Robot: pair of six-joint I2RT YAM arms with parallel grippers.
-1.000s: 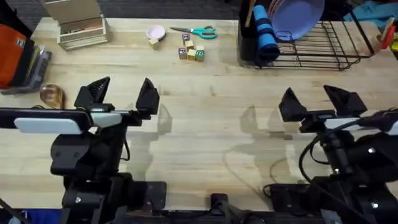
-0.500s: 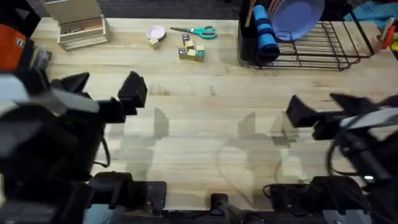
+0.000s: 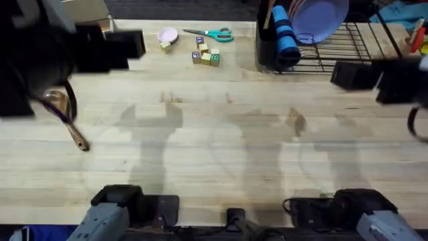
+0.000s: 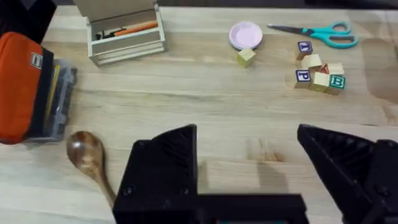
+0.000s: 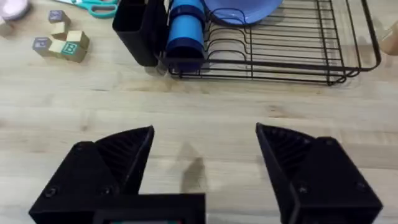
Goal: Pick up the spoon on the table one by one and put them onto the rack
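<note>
1 spoon (image 3: 63, 115) lies on the bench (image 3: 221, 147) at its left side, bowl toward the far edge and handle slanting back toward the arms' bases. The left wrist view shows the same spoon (image 4: 90, 158) just beside an orange case (image 4: 22, 87) stacked on a grey box, untouched by either arm. The rack (image 3: 348, 47) stands at the far right corner of the bench with a lilac plate (image 3: 321, 17) and a blue cup (image 3: 286, 37) in it and a black caddy (image 5: 137, 31) at its near-left end; whether any spoon already sits in the caddy cannot be told from here.

Judging by this, the task looks barely begun: the 1 visible spoon is not yet grasped, and carrying it across the bench to the rack is all left to do.

The left tool (image 4: 273, 174) hangs above the bench near the spoon, its 2 fingers spread wide with nothing between them. The right tool (image 5: 205, 168) hovers in front of the rack, also spread wide and empty.

Scissors (image 3: 210, 33), a small pink dish (image 3: 167, 34), some lettered blocks (image 3: 205, 56) and a cardboard box (image 4: 124, 34) sit along the far edge, apart from the spoon
</note>
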